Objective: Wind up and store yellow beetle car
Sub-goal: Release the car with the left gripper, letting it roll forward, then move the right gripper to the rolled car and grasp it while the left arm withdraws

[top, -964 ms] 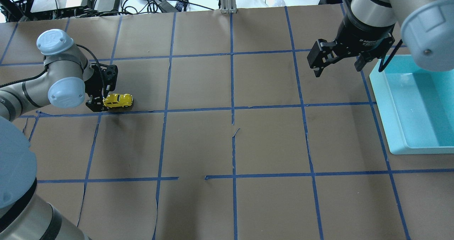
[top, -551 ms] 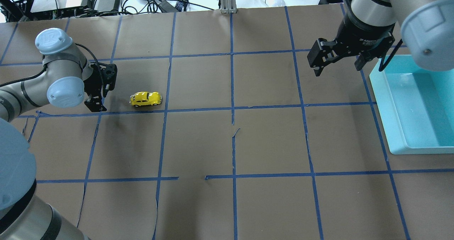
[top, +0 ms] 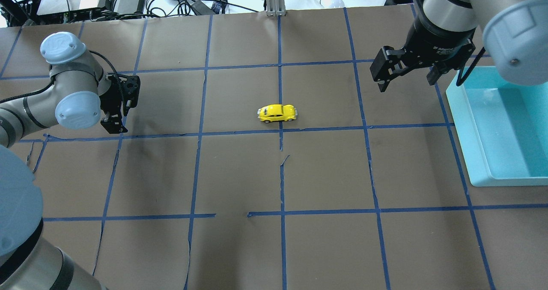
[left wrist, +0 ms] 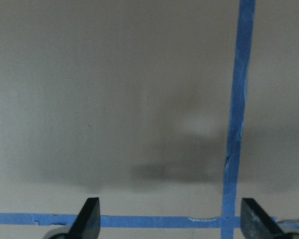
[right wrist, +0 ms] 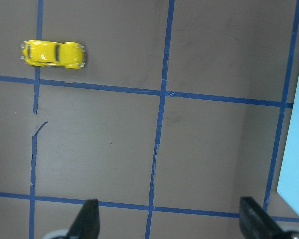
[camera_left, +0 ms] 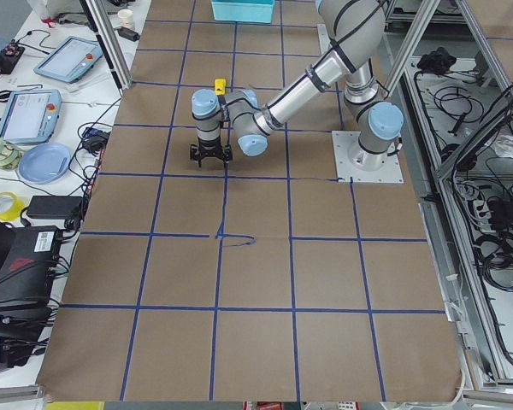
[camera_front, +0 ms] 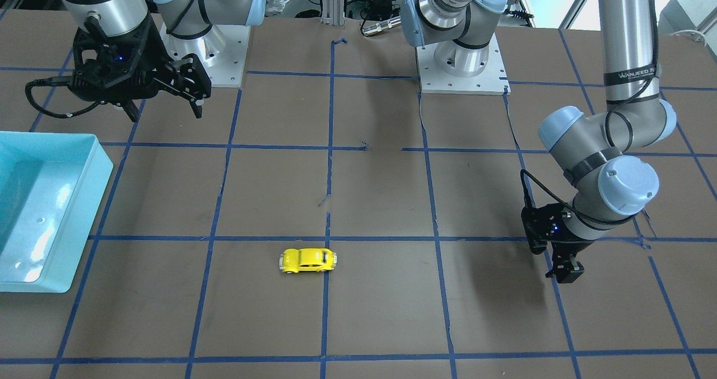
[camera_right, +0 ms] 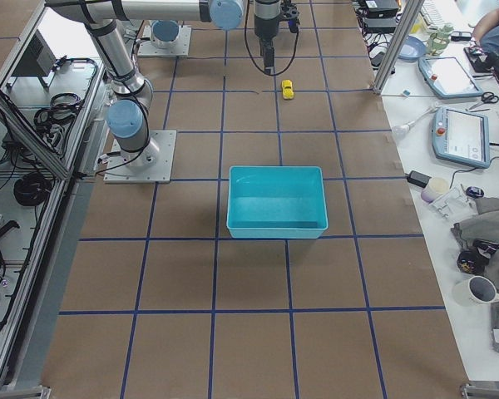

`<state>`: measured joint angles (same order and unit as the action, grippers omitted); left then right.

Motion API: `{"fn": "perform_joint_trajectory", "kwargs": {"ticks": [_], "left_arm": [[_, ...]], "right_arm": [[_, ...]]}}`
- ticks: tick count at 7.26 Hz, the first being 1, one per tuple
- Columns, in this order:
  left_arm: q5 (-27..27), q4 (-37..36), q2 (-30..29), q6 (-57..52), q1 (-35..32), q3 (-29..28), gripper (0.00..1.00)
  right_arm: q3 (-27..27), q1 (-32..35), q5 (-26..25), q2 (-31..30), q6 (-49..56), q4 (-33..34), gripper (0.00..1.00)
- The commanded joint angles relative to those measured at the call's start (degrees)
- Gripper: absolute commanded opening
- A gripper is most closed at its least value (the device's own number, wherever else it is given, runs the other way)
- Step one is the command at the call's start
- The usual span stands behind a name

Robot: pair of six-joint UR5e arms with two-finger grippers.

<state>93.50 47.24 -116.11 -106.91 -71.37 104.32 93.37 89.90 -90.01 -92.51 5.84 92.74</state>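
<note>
You see the brown-papered table [top: 239,174], gridded with blue tape [top: 325,128], filling the overhead view, with the turquoise bin [top: 464,131] at its 3 o'clock edge. The right gripper [top: 406,83] hangs above the table at about 2 o'clock from the centre, just beside the bin's far corner, its jaws spread wide and empty. At 9 o'clock the left gripper [left wrist: 169,220] sits low over the paper, jaws likewise spread apart and gripping nothing. The yellow beetle car [top: 277,113] stands on its wheels near the table's centre, lying along the 9-to-3 line across a strip of the blue tape, well apart from both grippers and outside the bin.
</note>
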Motion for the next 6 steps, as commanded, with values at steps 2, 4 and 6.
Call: {"fn": "perform_joint_trajectory", "kwargs": {"ticks": [2, 4, 6], "left_arm": [[-0.1, -0.2, 0.2, 0.5, 0.0, 0.1, 1.00], [-1.2, 0.1, 0.5, 5.4, -0.3, 0.3, 1.00], [-2.7, 1.2, 3.1, 15.7, -1.4, 0.4, 1.00]], "right_arm": [[0.2, -1.0, -0.3, 1.0, 0.5, -0.4, 1.00], [0.6, -1.6, -6.6, 2.5, 1.6, 1.4, 1.00], [1.5, -1.8, -7.1, 5.4, 12.5, 6.6, 1.00]]}}
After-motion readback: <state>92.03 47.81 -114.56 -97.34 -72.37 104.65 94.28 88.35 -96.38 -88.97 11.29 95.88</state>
